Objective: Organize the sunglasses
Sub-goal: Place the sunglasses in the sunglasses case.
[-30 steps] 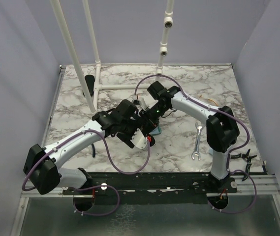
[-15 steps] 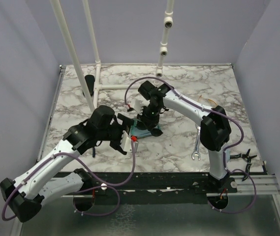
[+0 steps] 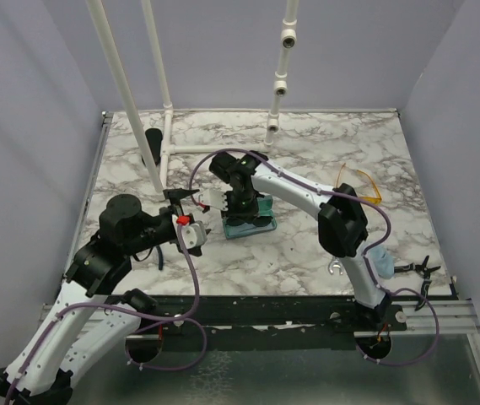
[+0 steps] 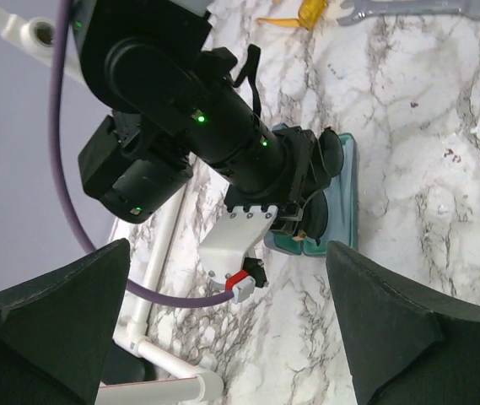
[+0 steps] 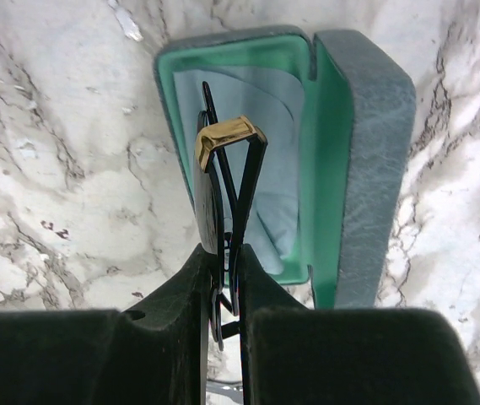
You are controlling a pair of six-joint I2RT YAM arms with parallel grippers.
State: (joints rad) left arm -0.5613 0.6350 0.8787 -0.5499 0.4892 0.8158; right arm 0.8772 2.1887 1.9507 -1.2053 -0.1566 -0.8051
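My right gripper [image 5: 227, 261] is shut on the folded dark wire-frame sunglasses [image 5: 227, 186]. It holds them on edge over the open blue-grey case [image 5: 366, 152], above its green lining. In the top view this gripper [image 3: 244, 207] hangs over the case [image 3: 261, 224] at mid-table. The yellow-orange sunglasses [image 3: 359, 181] lie apart at the right. My left gripper [image 3: 194, 211] stands left of the case, clear of it. Its jaws [image 4: 227, 337] are wide open and hold nothing.
A white pipe frame [image 3: 159, 152] rises at the back left, with a black case [image 3: 151, 145] beside it. A wrench [image 3: 338, 267], a pale blue cloth [image 3: 381, 261] and dark pliers [image 3: 421, 267] lie near my right arm's base.
My left arm has pulled back to the left, away from the case, and its jaws have opened fully. The right gripper has come down over the open case, still gripping the dark sunglasses.
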